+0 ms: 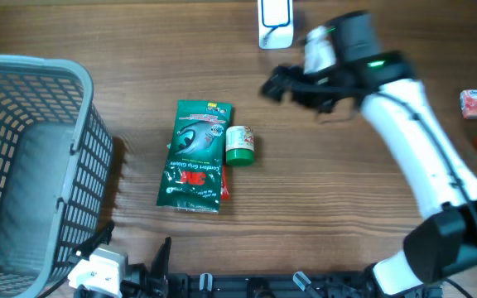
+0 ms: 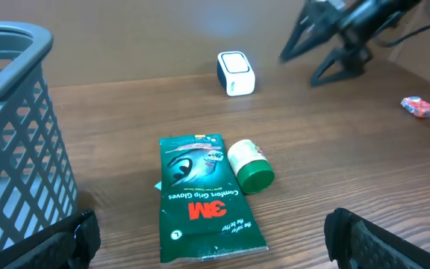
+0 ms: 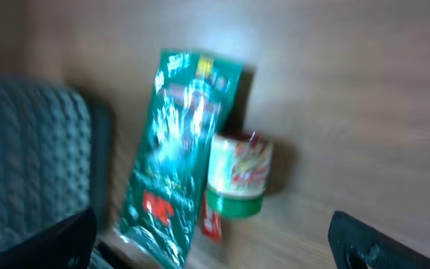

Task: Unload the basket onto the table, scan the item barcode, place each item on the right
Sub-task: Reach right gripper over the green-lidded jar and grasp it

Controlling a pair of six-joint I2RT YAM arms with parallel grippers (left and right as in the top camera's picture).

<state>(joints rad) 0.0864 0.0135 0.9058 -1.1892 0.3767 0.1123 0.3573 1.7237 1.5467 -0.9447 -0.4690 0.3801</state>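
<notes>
Wood-grain table [image 1: 98, 50] w/ plain tan wall [image 2: 125, 30] at back edge.

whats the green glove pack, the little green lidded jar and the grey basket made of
The glove pack looks like thin glossy plastic film: it shines and wrinkles. The jar seems plastic, with a printed label and a smooth green lid. The basket looks like moulded matte grey plastic, judging by its lattice walls.

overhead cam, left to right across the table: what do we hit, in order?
grey basket → green glove pack → green-lidded jar → white scanner → red packet
</notes>
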